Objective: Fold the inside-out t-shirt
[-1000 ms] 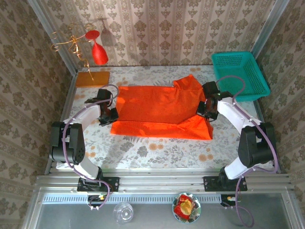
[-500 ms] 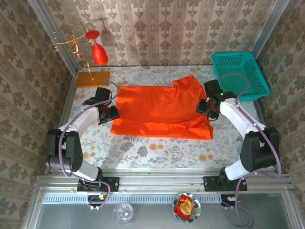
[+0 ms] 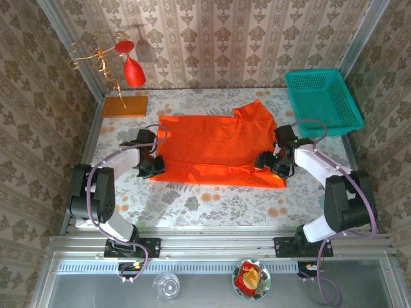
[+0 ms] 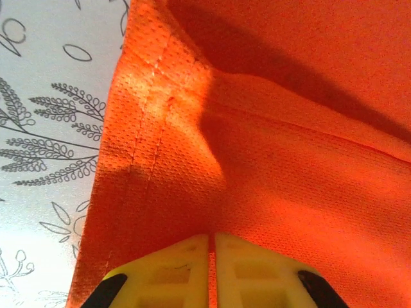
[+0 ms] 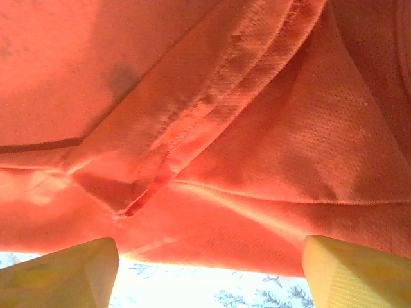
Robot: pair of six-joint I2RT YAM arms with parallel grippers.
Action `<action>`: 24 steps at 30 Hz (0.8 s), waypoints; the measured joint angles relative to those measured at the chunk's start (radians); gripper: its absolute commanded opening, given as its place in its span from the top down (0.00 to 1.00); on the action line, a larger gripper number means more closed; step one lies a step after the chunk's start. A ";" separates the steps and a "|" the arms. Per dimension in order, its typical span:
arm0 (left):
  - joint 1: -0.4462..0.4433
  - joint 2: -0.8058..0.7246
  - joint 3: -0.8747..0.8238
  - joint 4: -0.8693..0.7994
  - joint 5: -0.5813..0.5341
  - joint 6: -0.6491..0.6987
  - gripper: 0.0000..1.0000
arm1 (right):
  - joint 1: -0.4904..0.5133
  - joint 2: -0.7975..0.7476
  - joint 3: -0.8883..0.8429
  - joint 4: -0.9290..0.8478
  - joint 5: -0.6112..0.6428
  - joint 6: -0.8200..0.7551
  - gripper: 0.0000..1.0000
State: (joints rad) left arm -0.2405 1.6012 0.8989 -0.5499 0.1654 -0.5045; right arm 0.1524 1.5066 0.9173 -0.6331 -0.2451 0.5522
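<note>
The inside-out t-shirt (image 3: 215, 144) lies spread across the middle of the floral table, bright orange-red, with one sleeve pointing toward the back right. At the shirt's near left corner, my left gripper (image 3: 153, 165) is shut on the cloth. In the left wrist view a thin fold of the t-shirt (image 4: 257, 141) runs between the closed yellow fingertips of that gripper (image 4: 210, 240). My right gripper (image 3: 266, 162) sits at the near right part of the shirt. Its gripper (image 5: 209, 256) is open, fingers (image 5: 64, 273) wide apart just off the hem of the t-shirt (image 5: 244, 160).
A teal basket (image 3: 324, 99) stands at the back right. An orange-brown board (image 3: 124, 106) lies at the back left, with a red wine glass (image 3: 133, 70) hanging above it. Bare floral table (image 3: 212, 202) stretches in front of the shirt.
Both grippers have moved nearer and inward. The left one has come onto the shirt's near left corner; the right one has slid to the near right hem.
</note>
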 measured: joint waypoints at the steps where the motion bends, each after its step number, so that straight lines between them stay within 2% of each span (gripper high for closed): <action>1: 0.002 0.008 0.000 0.000 0.000 0.000 0.89 | -0.008 0.005 -0.008 0.008 0.002 0.001 0.13; 3: 0.008 0.024 0.000 0.001 -0.001 0.000 0.89 | -0.029 0.010 -0.025 0.023 0.008 -0.001 0.02; 5: 0.017 0.033 -0.001 0.001 0.001 0.000 0.89 | -0.052 0.016 -0.042 0.045 0.012 0.003 0.01; 10: 0.031 0.019 -0.025 0.016 0.014 -0.005 0.89 | -0.110 0.035 -0.095 0.089 0.008 0.013 0.01; 14: 0.033 -0.027 -0.079 0.040 0.019 -0.023 0.88 | -0.116 0.009 -0.121 0.116 0.005 0.031 0.01; 24: 0.027 -0.218 -0.262 0.062 0.042 -0.091 0.87 | -0.117 -0.192 -0.284 0.103 0.005 0.058 0.02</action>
State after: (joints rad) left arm -0.2134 1.3834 0.6369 -0.4881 0.2077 -0.5957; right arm 0.0349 1.3144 0.6331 -0.5301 -0.2405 0.6102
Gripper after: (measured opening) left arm 0.127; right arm 0.983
